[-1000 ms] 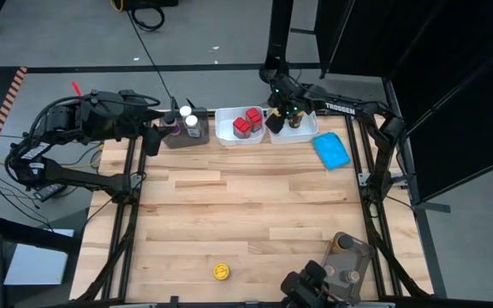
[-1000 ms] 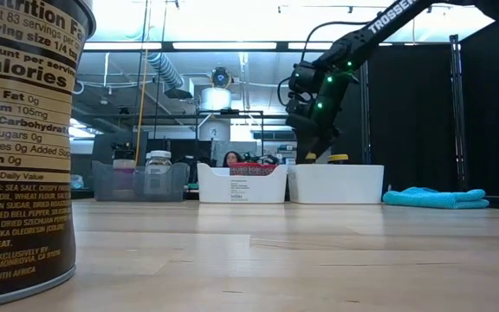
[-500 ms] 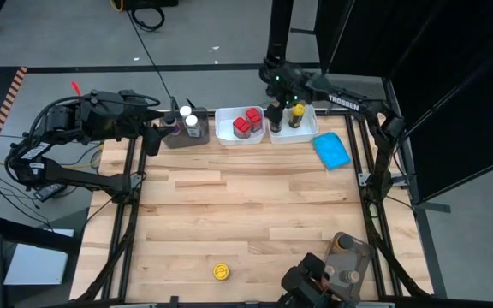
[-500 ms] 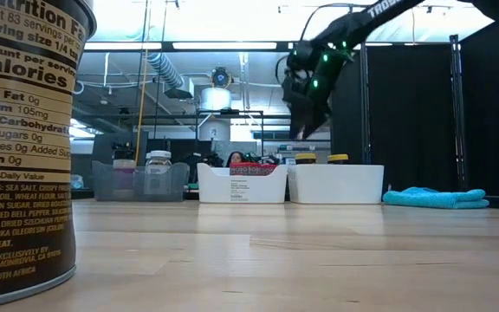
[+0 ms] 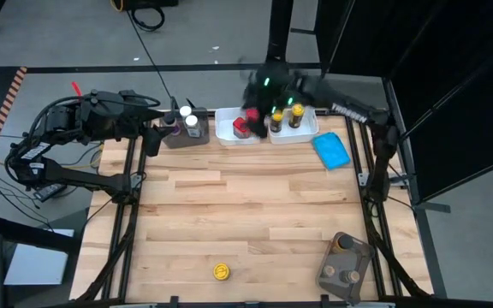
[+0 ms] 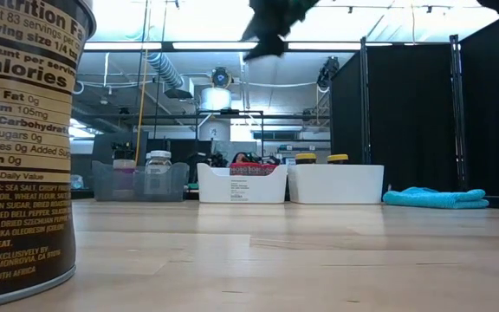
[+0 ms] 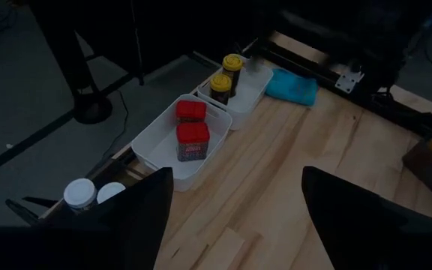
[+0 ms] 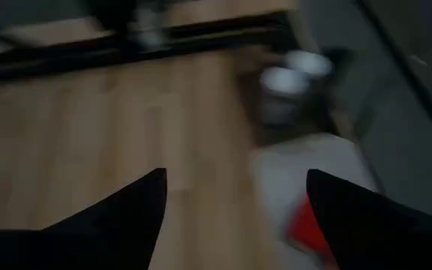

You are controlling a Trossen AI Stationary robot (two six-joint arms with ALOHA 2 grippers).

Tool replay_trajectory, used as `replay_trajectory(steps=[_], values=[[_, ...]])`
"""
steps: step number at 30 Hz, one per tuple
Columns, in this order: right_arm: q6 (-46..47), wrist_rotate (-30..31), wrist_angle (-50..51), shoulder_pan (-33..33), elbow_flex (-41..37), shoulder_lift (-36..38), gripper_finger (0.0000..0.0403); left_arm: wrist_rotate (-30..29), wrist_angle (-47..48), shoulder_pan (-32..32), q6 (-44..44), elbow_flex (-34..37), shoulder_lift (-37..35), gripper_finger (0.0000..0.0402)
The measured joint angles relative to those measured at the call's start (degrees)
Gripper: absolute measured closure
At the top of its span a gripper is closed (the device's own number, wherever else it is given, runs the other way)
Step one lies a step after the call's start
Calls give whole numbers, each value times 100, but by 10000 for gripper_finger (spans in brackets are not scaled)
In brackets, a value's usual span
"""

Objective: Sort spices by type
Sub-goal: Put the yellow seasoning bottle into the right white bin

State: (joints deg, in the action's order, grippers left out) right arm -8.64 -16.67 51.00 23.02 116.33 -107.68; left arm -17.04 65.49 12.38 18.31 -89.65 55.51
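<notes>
Motion blur smears the right gripper (image 5: 259, 96) as it swings high above the back row of tubs; a second ago it was dipped into the right-hand white tub (image 5: 308, 134), and now it is over the middle white tub (image 5: 226, 130), with only its dark underside showing at the top of the low view. Its fingers (image 8: 126, 210) stand wide apart with nothing between them. Two yellow-lidded jars (image 5: 286, 118) now stand upright side by side in the right-hand tub, where only one showed clear of the arm before. Two red-capped jars (image 7: 191, 133) sit in the middle tub, unchanged. White-capped jars (image 5: 189, 119) stand in the grey bin (image 5: 175, 138) at the left end of the row.

The left gripper (image 5: 150, 139) waits at the desk's (image 5: 246, 222) back-left corner, just beside the grey bin, jaws wide and empty, exactly as before. One yellow-lidded jar (image 5: 221, 272) lies alone near the front edge, and a grey tray of jars (image 5: 345, 261) rests at the front right. A blue cloth (image 5: 331, 151) lies just beside the right-hand tub.
</notes>
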Motion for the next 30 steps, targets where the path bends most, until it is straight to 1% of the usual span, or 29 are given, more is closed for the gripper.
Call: replay_trajectory(steps=[3,8,13,19,26,30], values=[[-167,80,2,-724,-2,-2,74,0,2,-2,-4,-1,0,100],[-211,758,-348,-1827,-42,-2,71,2,4,0,-4,0,0,100],[-165,1226,-848,-2593,-48,-2,74,2,7,-2,-47,-1,0,100],[-167,1873,-1453,-3355,-50,-307,82,60,37,-2,-124,0,-2,100],[-37,1953,-1872,-3829,-74,-943,83,213,122,-8,-131,0,-4,100],[247,1510,-2035,-4052,-76,-1266,79,219,181,-11,-84,0,-2,100]])
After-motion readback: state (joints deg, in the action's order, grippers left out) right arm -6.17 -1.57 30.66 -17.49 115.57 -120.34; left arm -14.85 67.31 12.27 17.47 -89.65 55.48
